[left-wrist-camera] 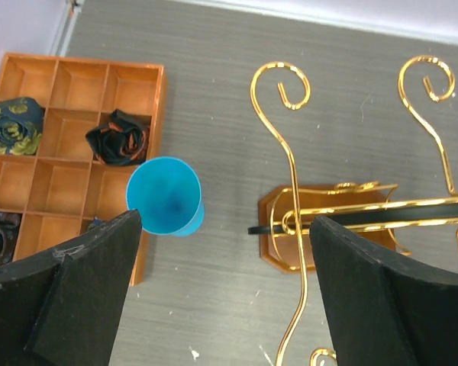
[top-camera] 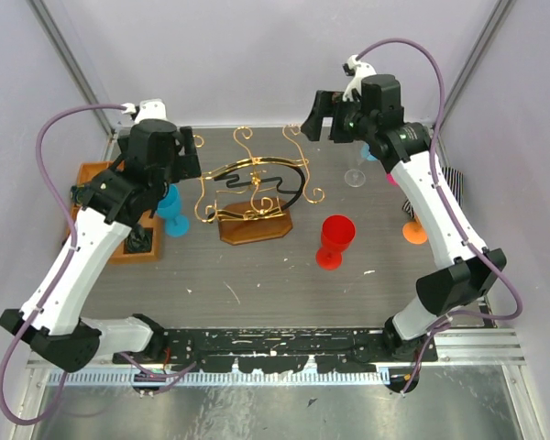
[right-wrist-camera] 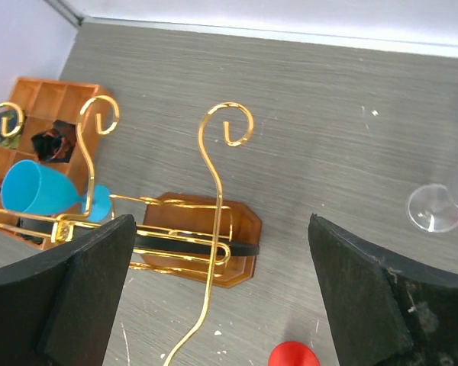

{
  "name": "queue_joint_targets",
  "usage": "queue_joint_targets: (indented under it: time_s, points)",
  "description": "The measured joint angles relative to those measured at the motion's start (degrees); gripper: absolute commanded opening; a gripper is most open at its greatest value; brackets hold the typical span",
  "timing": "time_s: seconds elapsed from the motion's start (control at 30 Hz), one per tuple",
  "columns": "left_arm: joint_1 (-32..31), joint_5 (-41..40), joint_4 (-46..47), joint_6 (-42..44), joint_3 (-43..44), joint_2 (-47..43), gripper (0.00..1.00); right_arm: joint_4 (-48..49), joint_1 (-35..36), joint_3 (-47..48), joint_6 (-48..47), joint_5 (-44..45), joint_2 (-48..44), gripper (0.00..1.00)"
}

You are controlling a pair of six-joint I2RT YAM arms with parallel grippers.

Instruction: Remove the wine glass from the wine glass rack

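top external check: rack bare, both grippers empty

top external view shows the wine glass rack (top-camera: 253, 223) at table centre, upright on its wooden base. no glass hangs from its gold wires or black bar in any view. a clear wine glass (top-camera: 355, 176) stands on the table (top-camera: 257, 284) at 2 o'clock from the rack, well apart from it and near the right arm. a red goblet (top-camera: 335, 240) stands at 4 o'clock. a blue goblet (top-camera: 173, 213) stands at 9 o'clock, between the rack and the orange compartment tray (top-camera: 92, 172). neither goblet touches the rack.

left gripper (left-wrist-camera: 223, 229): jaws spread wide, nothing between them, hovering over the rack's 9 o'clock side. right gripper (right-wrist-camera: 221, 225): jaws spread wide, nothing held, hovering over the rack's 1 o'clock side.

assessment: removal appears complete, since the rack carries nothing and every vessel rests on the table. which of them is the task's glass cannot be told for certain; the clear one is judged likeliest. no step appears outstanding beyond drawing the arms clear of the scroll ends.
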Motion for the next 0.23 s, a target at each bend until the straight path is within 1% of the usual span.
queue_joint_targets:
  time_s: [0.23]
  points:
    - [1.64,4.52,-2.75,-0.02,-0.04,-0.37,0.98,-1.84,-0.96,0.0,1.36,1.95,0.31,1.0]
